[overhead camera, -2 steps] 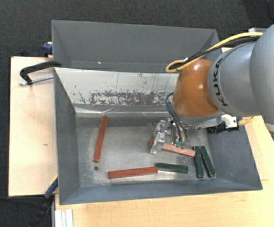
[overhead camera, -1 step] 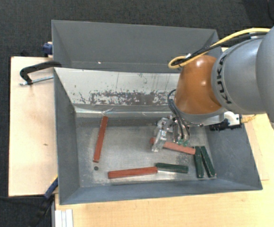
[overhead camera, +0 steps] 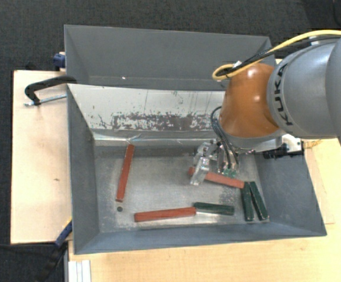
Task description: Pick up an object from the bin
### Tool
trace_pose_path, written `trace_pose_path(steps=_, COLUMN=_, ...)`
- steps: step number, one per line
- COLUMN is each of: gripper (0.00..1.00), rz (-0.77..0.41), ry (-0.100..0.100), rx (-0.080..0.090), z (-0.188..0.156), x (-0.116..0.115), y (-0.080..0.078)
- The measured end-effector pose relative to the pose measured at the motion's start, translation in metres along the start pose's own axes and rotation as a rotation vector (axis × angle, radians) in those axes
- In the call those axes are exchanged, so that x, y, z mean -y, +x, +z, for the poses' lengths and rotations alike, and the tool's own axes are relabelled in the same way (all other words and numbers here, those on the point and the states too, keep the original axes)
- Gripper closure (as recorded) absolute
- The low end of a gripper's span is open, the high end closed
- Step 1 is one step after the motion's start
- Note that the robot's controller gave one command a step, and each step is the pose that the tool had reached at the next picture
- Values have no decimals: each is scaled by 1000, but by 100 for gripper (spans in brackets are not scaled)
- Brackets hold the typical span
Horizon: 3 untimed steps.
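Grey metal bin [overhead camera: 288, 216], floor scratched. Nearest: long red stick [overhead camera: 164, 214] end to end with dark green stick [overhead camera: 214, 208]; green pair [overhead camera: 254, 202] right. Further in, right of centre: gripper [overhead camera: 201, 173] low at left end of short red stick [overhead camera: 226, 181]; spread or closed, can't tell. Left red stick [overhead camera: 125, 172]. Speckled back wall [overhead camera: 153, 121]; dark carpet [overhead camera: 159, 4] beyond.

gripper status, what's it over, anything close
Gripper low in the right half of the bin, at the left end of a short red stick. Pair of dark green sticks right of it. Long red stick lies apart, toward the near wall.
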<state>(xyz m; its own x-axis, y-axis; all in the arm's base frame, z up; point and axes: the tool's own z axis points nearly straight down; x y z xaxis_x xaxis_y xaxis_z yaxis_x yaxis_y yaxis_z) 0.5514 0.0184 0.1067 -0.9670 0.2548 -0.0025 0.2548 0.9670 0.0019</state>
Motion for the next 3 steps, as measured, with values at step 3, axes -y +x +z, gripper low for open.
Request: trace_pose_path(steps=3, gripper=100, rz=-1, ry=0, rx=1, z=-53, x=-1, y=0)
